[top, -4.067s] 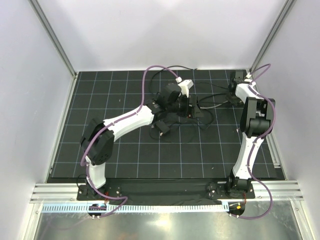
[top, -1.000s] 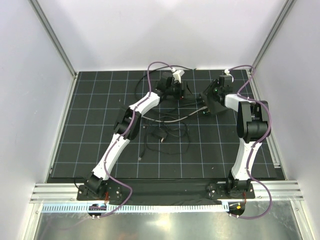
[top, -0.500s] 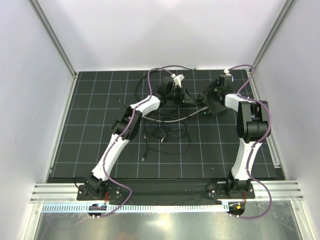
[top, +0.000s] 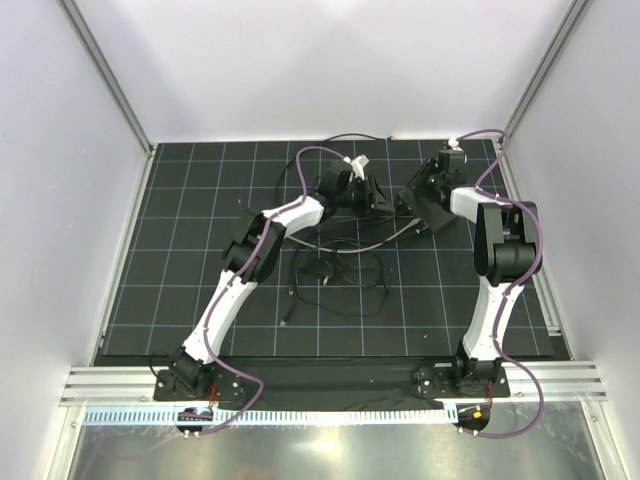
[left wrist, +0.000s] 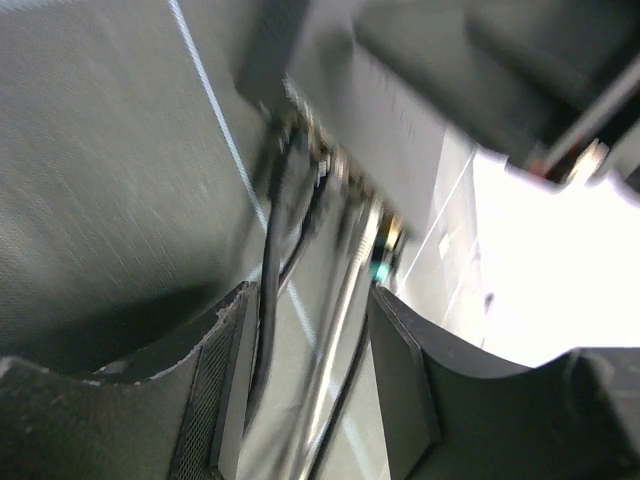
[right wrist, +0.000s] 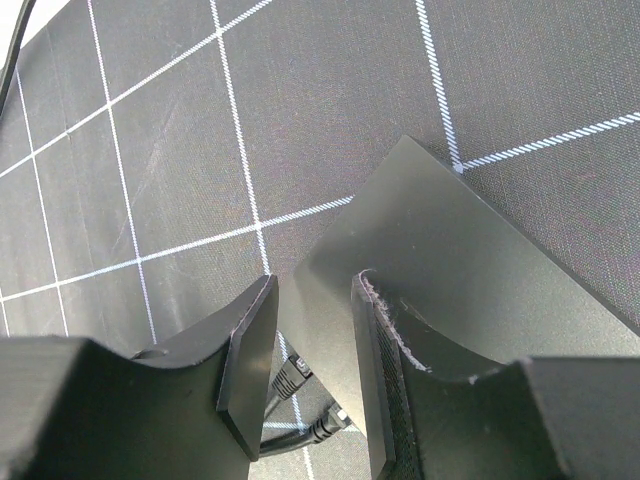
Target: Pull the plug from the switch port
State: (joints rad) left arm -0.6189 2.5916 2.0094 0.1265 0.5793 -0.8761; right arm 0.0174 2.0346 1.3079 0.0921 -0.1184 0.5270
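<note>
The switch point(top: 428, 208) is a flat matte-black box, held tilted above the mat at the back right. My right gripper point(top: 418, 190) is shut on one edge of it. In the right wrist view the box point(right wrist: 450, 250) passes between the fingers of that gripper point(right wrist: 312, 285), and two black plugs point(right wrist: 292, 375) sit in ports on its lower edge. My left gripper point(top: 378, 196) is just left of the switch. In the left wrist view the port row point(left wrist: 340, 165) is blurred. That gripper point(left wrist: 312, 300) is open, with a black cable point(left wrist: 268, 300) and a grey cable point(left wrist: 335, 330) running between its fingers.
A small black block with thin wires point(top: 320, 270) lies on the black gridded mat point(top: 180, 280), among loose cable loops point(top: 370, 275). A grey cable point(top: 350, 243) runs left from the switch. White walls and aluminium posts point(top: 105, 75) enclose the mat.
My left gripper has moved right and slightly nearer, up to the switch's port side, and its jaws have narrowed a little. The loose cables shifted. The right gripper and switch have stayed put.
</note>
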